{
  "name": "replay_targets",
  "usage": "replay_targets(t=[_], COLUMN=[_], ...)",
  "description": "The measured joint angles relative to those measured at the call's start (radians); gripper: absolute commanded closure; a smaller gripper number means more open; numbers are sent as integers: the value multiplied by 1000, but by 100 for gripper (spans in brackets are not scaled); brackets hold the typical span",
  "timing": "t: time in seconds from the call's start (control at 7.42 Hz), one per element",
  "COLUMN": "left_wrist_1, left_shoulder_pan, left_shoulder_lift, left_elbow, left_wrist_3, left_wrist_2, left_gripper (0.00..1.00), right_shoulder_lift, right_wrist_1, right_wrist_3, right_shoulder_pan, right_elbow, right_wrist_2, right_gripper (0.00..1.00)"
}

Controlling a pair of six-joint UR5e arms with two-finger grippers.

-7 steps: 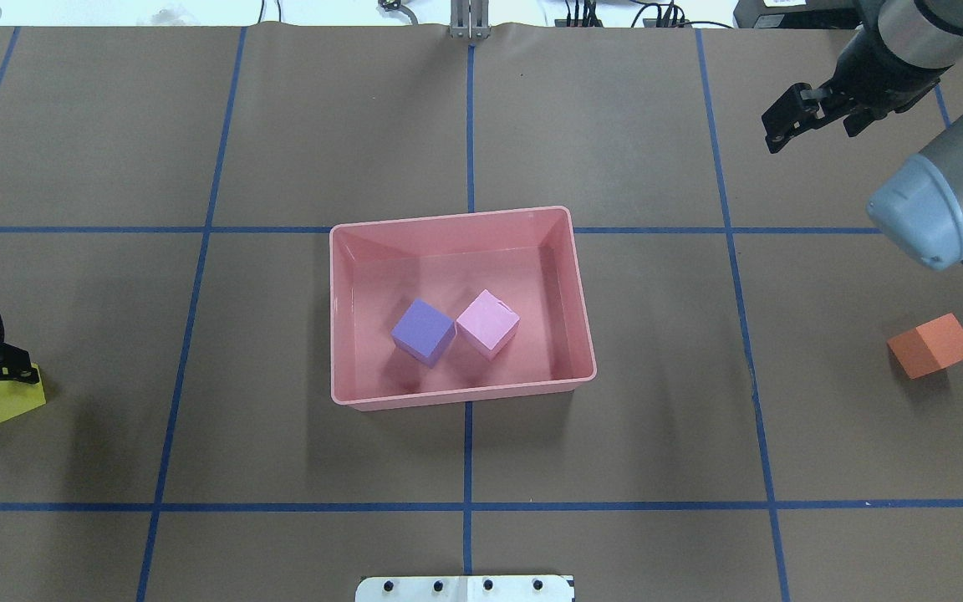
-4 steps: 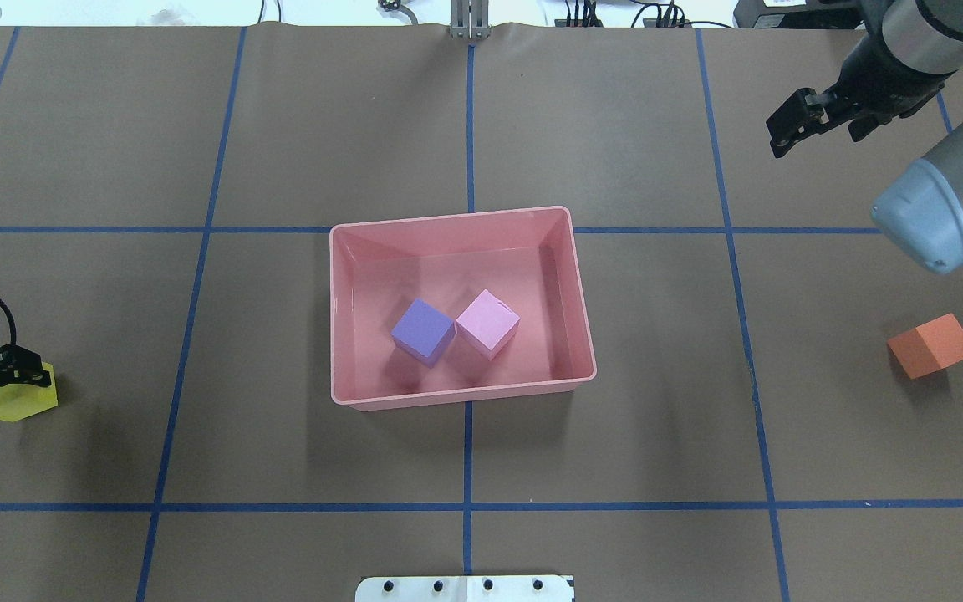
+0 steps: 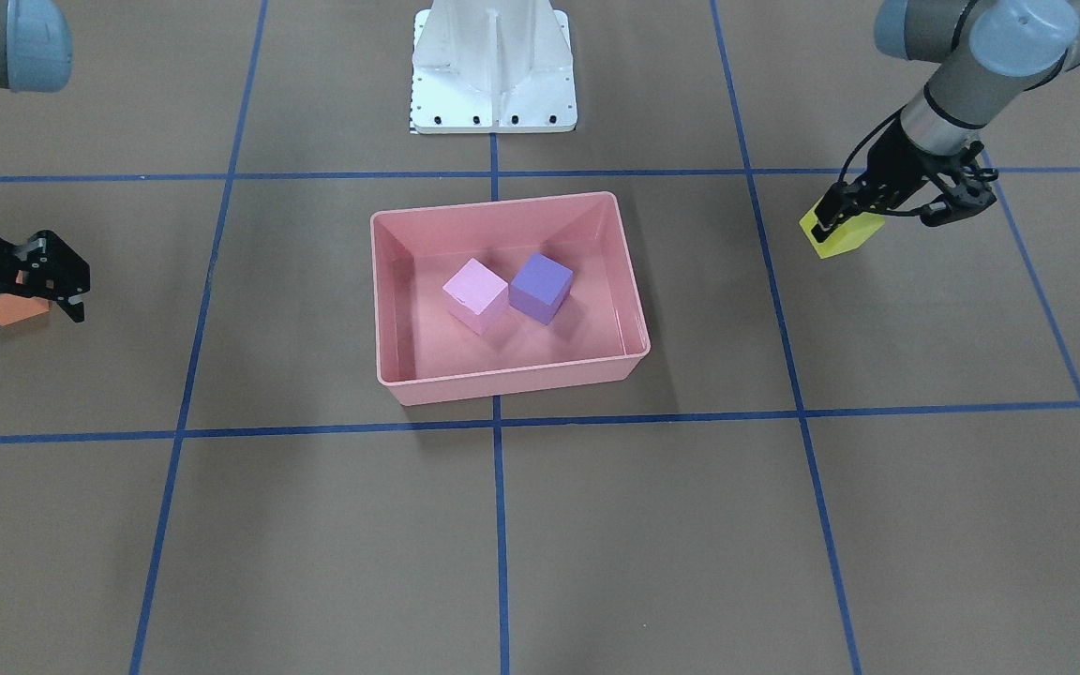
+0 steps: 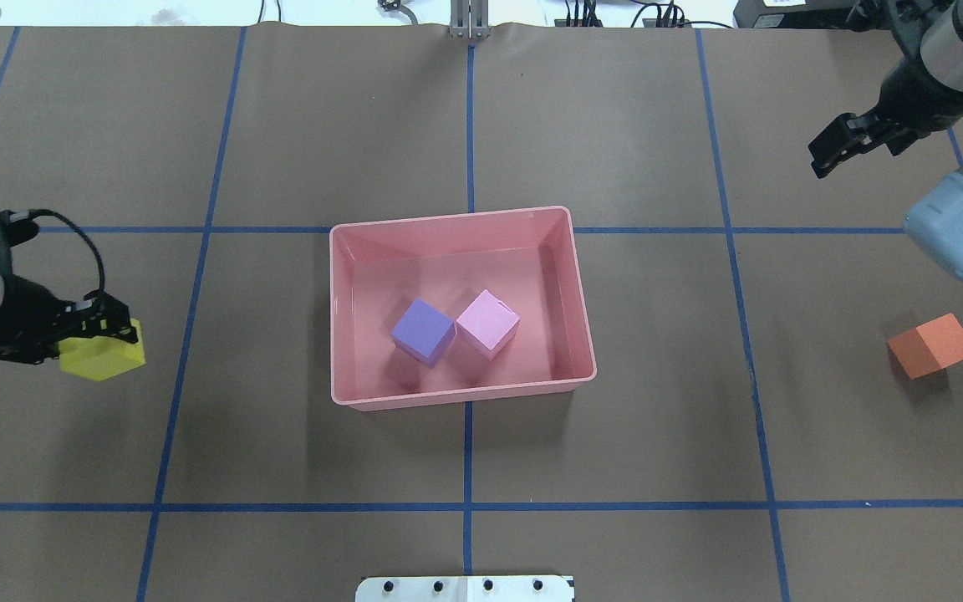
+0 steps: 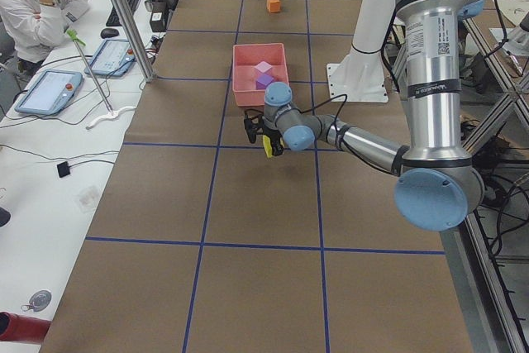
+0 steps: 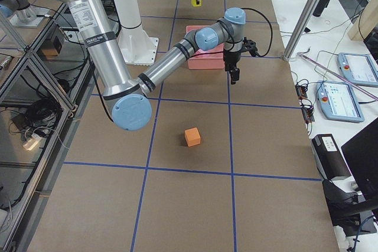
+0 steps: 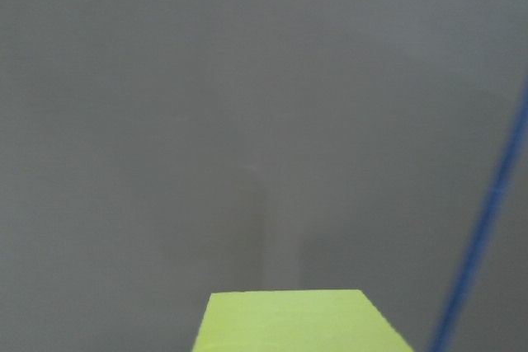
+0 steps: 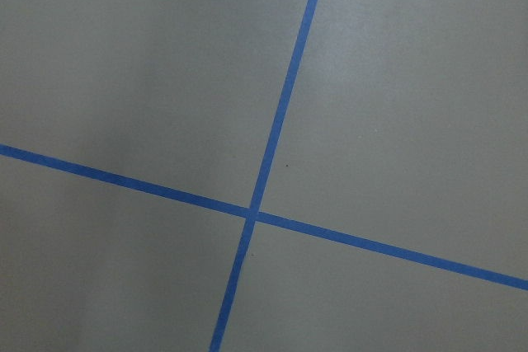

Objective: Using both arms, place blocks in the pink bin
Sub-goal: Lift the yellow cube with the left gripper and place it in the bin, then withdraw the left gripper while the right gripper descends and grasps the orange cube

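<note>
Your count: purple cube (image 4: pixel 423 332), light pink cube (image 4: pixel 488 323) in pink bin (image 4: pixel 456 219) | left end effector (image 4: pixel 114 333) clamped on yellow cube (image 4: pixel 101 364) | right end effector (image 3: pixel 67 286) spread, empty | orange cube (image 4: pixel 933 344) on tabletop (image 4: pixel 615 435).

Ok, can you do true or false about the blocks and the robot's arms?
1. The purple block is inside the pink bin. True.
2. The orange block is in the bin too. False: it sits out on the table, far from the bin.
3. The left end effector grips the yellow block. True.
4. The right end effector carries the light pink block. False: it is open and empty, and that block lies in the bin beside the purple one.
</note>
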Motion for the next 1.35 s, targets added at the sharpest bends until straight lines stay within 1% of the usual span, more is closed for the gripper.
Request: replay_targets(t=[0.27, 0.4, 0.54, 0.67, 0.81, 0.94, 1.08, 1.35], left_wrist_1=[264, 371, 440, 469, 477, 477, 478, 484], left_shoulder_pan=[7, 18, 30, 36, 40, 48, 62, 70], left_shoulder_lift=[-263, -387, -511, -618, -692, -729, -745, -744], left_elbow=[-9, 11, 66, 151, 224, 268, 284, 271], left_wrist_3=[-14, -34, -68, -105, -126, -133, -133, -111], left_wrist_2=[-2, -1, 2, 7, 11, 23, 42, 51], left_gripper=[72, 71, 59, 11, 1, 0, 0, 0], right_shoulder_lift=[-67, -101, -134, -164, -195, -218, -232, -253], right_wrist_1=[6, 32, 80, 132, 178, 209, 223, 229], right_wrist_3=[-99, -131, -148, -156, -161, -164, -167, -179], right_shoulder_pan=[40, 54, 64, 72, 76, 79, 81, 89], right_elbow=[-2, -9, -26, -47, -61, -67, -70, -69], right_wrist_2=[7, 11, 18, 32, 44, 50, 52, 54], right_gripper=[0, 0, 0, 0, 0, 0, 0, 0])
